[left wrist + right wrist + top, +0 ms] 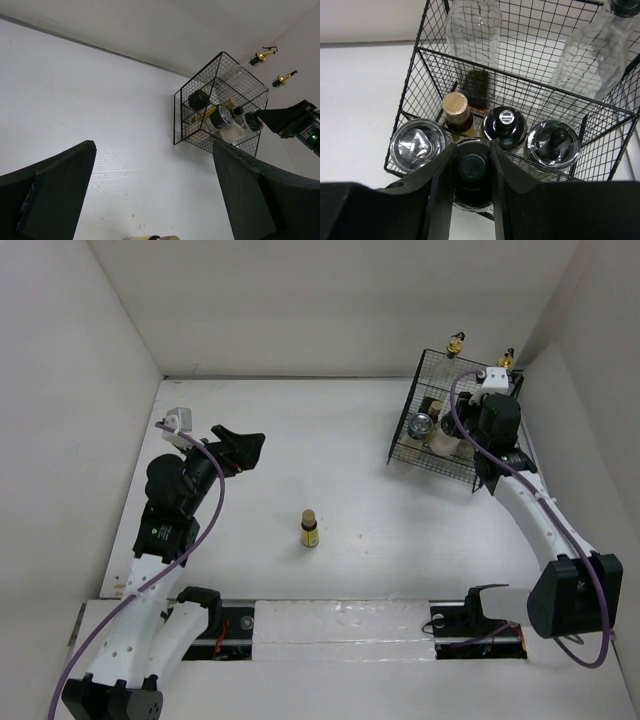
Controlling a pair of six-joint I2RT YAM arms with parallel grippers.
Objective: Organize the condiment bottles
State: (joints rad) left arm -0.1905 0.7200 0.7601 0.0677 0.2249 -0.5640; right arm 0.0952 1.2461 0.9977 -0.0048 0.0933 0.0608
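The right claw (471,147) pinched a short cream dark-lidded shaker (471,172) at the near side of the black wire basket (418,49); a tilted release might topple its neighbours. The left claw (154,150) gaped wide, far from the tiny yellow brown-capped bottle (310,529) alone on the white tabletop (400,540).

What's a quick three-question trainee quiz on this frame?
1. True or false: the table outside the wire basket holds no bottle.
2. The left fingers are: A) shut on a bottle, B) open and holding nothing, C) inside the basket.
3. Which arm's fingers hold a dark-lidded shaker at the basket's front edge?

Key
1. False: a small yellow bottle stands alone on the table.
2. B.
3. The right fingers.
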